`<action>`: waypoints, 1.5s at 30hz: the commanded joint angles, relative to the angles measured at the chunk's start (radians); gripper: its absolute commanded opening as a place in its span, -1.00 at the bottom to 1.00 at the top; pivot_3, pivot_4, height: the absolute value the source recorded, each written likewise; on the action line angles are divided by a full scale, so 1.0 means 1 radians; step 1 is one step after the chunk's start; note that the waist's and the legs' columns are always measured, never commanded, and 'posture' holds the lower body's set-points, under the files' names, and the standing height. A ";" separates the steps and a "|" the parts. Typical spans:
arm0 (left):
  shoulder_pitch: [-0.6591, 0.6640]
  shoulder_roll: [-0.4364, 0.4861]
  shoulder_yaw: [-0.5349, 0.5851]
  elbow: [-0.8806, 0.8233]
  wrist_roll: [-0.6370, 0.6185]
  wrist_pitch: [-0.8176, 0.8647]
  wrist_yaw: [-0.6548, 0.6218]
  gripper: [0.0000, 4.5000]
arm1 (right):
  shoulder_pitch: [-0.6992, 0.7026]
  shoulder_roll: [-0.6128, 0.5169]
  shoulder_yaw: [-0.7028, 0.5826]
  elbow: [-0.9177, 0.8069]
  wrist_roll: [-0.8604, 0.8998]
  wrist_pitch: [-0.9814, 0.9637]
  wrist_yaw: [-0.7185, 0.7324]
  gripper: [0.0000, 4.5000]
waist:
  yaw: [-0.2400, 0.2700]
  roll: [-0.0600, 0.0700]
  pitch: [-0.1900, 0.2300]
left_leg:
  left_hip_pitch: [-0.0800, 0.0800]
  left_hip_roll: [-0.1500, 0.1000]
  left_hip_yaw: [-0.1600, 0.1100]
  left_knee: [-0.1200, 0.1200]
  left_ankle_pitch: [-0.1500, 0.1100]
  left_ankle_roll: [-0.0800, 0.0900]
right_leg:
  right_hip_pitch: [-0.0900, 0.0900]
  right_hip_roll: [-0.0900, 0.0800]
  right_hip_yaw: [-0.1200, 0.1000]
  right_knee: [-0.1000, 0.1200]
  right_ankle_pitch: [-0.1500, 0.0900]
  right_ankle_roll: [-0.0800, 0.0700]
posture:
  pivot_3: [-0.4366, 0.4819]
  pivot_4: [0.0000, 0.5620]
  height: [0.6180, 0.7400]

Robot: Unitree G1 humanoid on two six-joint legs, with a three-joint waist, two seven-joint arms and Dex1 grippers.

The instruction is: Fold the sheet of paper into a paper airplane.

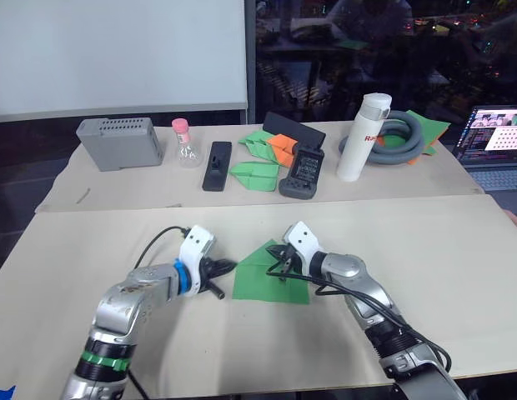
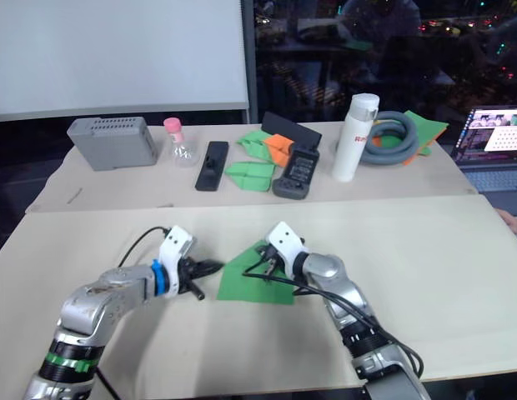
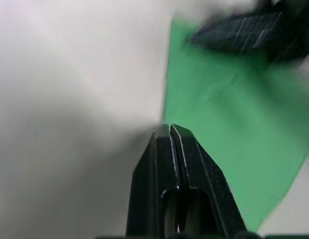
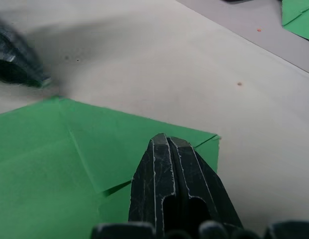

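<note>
left wrist view, left gripper (image 3: 169,128) fingers pressed together at the edge of the sheet of paper (image 1: 271,277) lying partly folded on the table (image 1: 459,250), right gripper (image 4: 167,140) closed, resting on it

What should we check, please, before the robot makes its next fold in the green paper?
1. Sheet of paper lies flat on the table, inside both arms' span: ok.
2. Left end effector fingers shut, tip at the sheet's left edge: ok. Whether it pinches the edge: cannot tell.
3. Right end effector fingers shut, resting over the sheet near a folded flap: ok.
4. One corner is already folded over, its crease visible in the right wrist view: ok.
5. Fold is even and lined up with the centre: cannot tell.
6. Other items, such as the white bottle and remote, sit far back from the work area: ok.
</note>
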State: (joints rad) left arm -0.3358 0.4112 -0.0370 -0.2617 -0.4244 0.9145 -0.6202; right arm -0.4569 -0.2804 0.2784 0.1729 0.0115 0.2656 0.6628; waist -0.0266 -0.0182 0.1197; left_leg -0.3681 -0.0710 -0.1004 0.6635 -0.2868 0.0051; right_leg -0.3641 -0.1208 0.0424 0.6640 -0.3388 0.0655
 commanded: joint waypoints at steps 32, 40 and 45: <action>-0.165 -0.077 -0.327 0.393 0.274 -0.267 -0.104 -0.98 | 0.210 -0.441 -0.102 -0.358 0.075 0.084 0.278 -1.00 | 0.024 -0.003 0.001 | -0.004 -0.001 0.000 0.005 -0.001 0.002 | -0.002 0.000 -0.001 0.000 0.000 0.000 | -0.05 -0.47 1.00; -0.150 -0.095 -0.282 0.371 0.258 -0.253 -0.097 -0.98 | 0.192 -0.409 -0.060 -0.337 0.056 0.093 0.287 -1.00 | 0.023 -0.003 0.001 | -0.004 0.000 0.000 0.006 -0.001 0.002 | 0.000 0.001 -0.001 0.000 0.000 0.000 | -0.05 -0.47 1.00; -0.141 -0.105 -0.261 0.361 0.256 -0.248 -0.093 -0.98 | 0.161 -0.394 -0.055 -0.302 0.027 0.091 0.268 -1.00 | 0.019 -0.004 0.001 | -0.004 0.000 0.000 0.006 -0.001 0.002 | 0.000 0.001 -0.001 0.000 0.000 0.000 | -0.05 -0.47 1.00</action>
State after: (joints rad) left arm -0.5033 0.3062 -0.2802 0.0785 -0.1706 0.6303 -0.7157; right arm -0.2917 -0.6759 0.2115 -0.1341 0.0472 0.3577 0.9323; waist -0.0074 -0.0218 0.1211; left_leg -0.3719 -0.0711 -0.1001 0.6700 -0.2876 0.0067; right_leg -0.3646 -0.1197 0.0418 0.6641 -0.3387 0.0656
